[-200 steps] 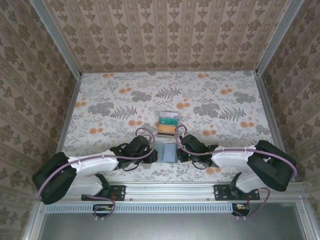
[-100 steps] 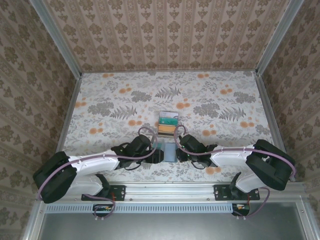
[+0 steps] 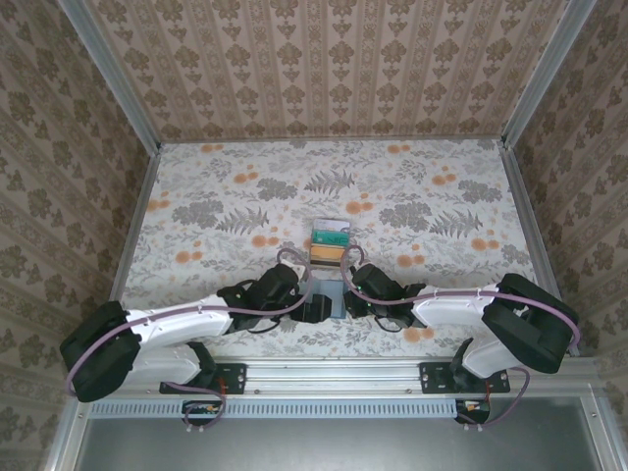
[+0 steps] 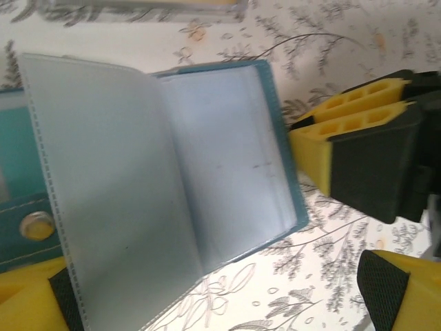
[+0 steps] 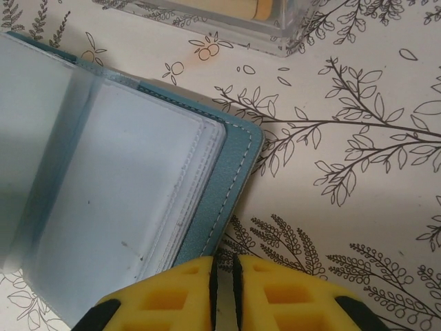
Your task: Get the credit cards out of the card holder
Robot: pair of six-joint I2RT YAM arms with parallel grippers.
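Starting on the left: the left gripper is hung over the card holder, jaws spread wide with nothing gripped, just the open pages below. The holder is laid open on the counter right between the two grippers, with its clear sleeves fanned up and a snap seen on the teal flap at the far left. The sleeves in view look empty, though the leftmost pocket can't be judged.

On the right, the right gripper is parked at the holder's right edge, jaws pressed nearly together. Whether the cover is nipped between them can't be told.

Credit cards are stacked in a clear tray just beyond the holder.

Handling-wise, the cards are probably light, stiff and slick, so a pinch on an exposed short edge and a straight pull along the pocket is what's called for. The holder looks floppy and light, so it would likely be dragged along unless it's pinned at the cover.
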